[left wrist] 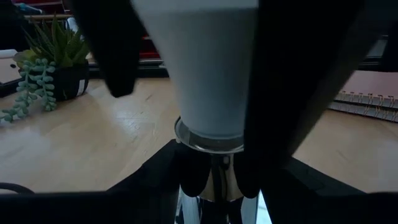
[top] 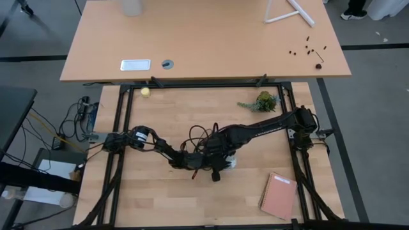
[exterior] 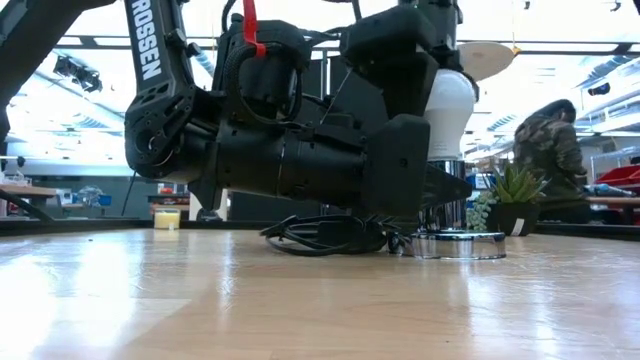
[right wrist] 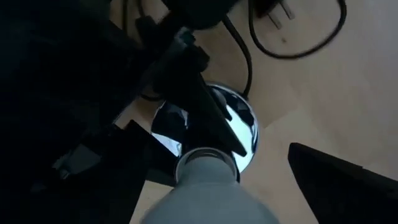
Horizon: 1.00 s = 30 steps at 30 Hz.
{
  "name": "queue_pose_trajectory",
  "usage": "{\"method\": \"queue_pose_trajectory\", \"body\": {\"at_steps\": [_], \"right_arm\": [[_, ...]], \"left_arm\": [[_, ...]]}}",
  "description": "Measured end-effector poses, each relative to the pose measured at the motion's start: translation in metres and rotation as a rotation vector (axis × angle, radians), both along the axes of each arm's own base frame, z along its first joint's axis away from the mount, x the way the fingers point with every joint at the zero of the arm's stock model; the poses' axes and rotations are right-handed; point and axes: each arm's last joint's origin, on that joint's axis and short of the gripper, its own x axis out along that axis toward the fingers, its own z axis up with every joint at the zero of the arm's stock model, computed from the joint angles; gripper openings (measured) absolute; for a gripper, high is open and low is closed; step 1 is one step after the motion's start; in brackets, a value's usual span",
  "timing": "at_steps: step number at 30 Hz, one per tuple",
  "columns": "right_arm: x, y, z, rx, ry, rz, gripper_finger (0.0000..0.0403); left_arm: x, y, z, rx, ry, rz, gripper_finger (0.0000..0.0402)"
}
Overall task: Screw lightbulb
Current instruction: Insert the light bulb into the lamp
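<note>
- Two arms meet at the lower middle of my high view; the left gripper [top: 214,174] and right gripper [top: 228,158] crowd one spot, and I can see only a small white patch of the lightbulb there.
- Low view: the lightbulb [exterior: 447,108] stands upright at upper right of centre, over the shiny socket [exterior: 458,243] on the table [exterior: 200,300], black cord [exterior: 320,237] coiled beside it.
- Left wrist view: my left fingers [left wrist: 196,180] close around the metal stem under the bulb [left wrist: 205,68], steadying the socket.
- Right wrist view: the bulb [right wrist: 208,186] fills the bottom centre, its neck above the socket [right wrist: 239,121]; the right fingers [right wrist: 342,180] are open, not clamped on the glass.
- My worry: if the bulb tilts, the thread may cross; if the left grip slips, the socket would spin along, and the cord could snag.
</note>
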Motion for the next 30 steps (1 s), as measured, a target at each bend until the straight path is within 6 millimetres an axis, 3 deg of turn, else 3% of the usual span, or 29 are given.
{"method": "queue_pose_trajectory", "body": {"at_steps": [12, 30], "right_arm": [[0.001, 0.000, 0.006, 0.011, -0.010, 0.290, 0.0390], [-0.005, 0.025, 0.008, -0.126, 0.015, 1.351, 0.0375]], "left_arm": [[0.000, 0.000, 0.000, -0.003, 0.001, -0.001, 0.0182], [0.000, 0.000, -0.001, -0.002, 0.006, -0.005, 0.0182]]}}
